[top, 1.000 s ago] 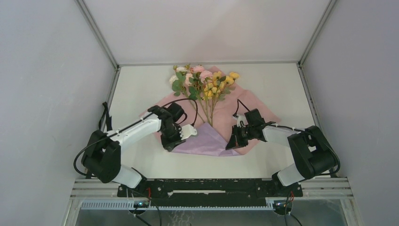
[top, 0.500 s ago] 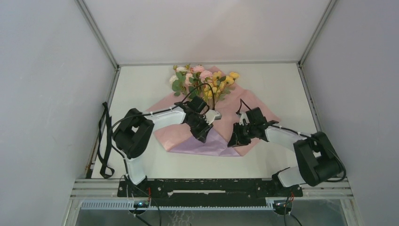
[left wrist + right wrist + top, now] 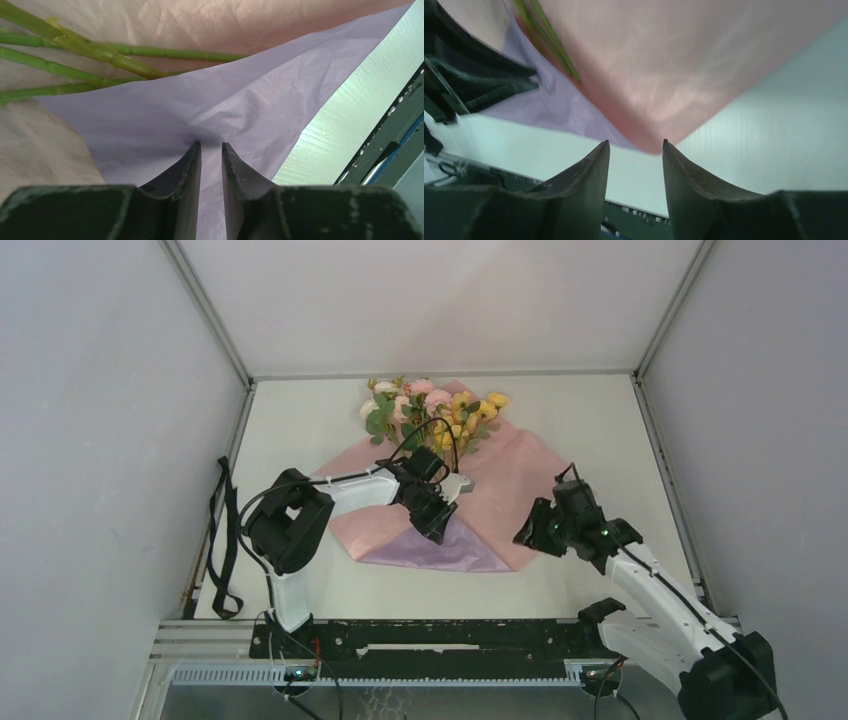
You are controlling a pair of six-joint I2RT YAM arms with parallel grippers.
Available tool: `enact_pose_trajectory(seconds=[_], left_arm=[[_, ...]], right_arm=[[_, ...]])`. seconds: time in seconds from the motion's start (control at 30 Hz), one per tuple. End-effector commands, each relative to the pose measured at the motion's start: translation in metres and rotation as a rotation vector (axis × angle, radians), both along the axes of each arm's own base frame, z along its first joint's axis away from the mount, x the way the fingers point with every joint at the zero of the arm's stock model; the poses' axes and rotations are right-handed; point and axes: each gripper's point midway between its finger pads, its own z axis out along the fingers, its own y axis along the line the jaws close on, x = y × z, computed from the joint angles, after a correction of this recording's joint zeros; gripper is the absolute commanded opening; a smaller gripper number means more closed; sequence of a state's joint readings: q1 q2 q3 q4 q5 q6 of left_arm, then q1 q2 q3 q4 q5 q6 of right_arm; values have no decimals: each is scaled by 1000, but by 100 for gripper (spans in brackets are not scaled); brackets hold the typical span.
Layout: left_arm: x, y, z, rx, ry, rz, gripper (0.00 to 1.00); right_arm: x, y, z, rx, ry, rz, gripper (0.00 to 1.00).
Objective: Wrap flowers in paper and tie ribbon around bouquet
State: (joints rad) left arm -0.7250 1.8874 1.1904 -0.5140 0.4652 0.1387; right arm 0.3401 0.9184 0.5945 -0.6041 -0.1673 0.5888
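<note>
The flowers (image 3: pixel 430 410) lie on the paper (image 3: pixel 525 470), blooms at the far end, with their green stalks (image 3: pixel 100 50) running under a lilac flap (image 3: pixel 450 545) folded over them. My left gripper (image 3: pixel 438 522) points down on that flap. Its jaws (image 3: pixel 211 144) stand a narrow gap apart, tips touching the lilac paper (image 3: pixel 240 100), with nothing pinched. My right gripper (image 3: pixel 528 530) is open just off the sheet's near right corner. In the right wrist view that pink corner (image 3: pixel 664 75) lies just beyond the fingertips of the right gripper (image 3: pixel 635 142). The ribbon is at the table's left edge.
The white table (image 3: pixel 600 420) is walled in on three sides by grey panels. The black ribbon lies at its left edge. A black rail (image 3: pixel 450 640) with the arm bases runs along the near edge. The left arm (image 3: pixel 474 80) shows at the right wrist view's left.
My right gripper opened, let go of the paper's near right corner and drew back to the right. My left gripper swung from the sheet's left side to the lilac flap at the middle.
</note>
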Motion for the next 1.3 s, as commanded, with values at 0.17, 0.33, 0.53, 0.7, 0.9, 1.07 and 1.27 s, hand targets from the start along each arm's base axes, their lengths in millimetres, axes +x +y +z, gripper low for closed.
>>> enact_pose_trajectory(seconds=[0.17,0.33,0.53,0.7,0.9,1.07,1.27], left_arm=[[4,-8,6,-29,-3,22,27],[4,-10,9,-40,-5,22,27],[3,-10,11,-45,-4,23,27],[2,-10,12,-45,-2,21,27],[5,-8,10,-33,-16,19,27],[8,-6,11,-22,-36,20,27],[14,-11,42,-64,-92,-29,32]], right_arm=[[-50,38,-40,73,192,-151,69],[-50,44,-58,36,225,-177,69],[-42,33,-74,-38,209,-225,64],[-41,17,-81,-66,173,-296,51],[-29,12,-72,-50,84,-290,11],[-19,10,-61,-103,33,-247,0],[-12,14,-52,-126,-8,-216,0]])
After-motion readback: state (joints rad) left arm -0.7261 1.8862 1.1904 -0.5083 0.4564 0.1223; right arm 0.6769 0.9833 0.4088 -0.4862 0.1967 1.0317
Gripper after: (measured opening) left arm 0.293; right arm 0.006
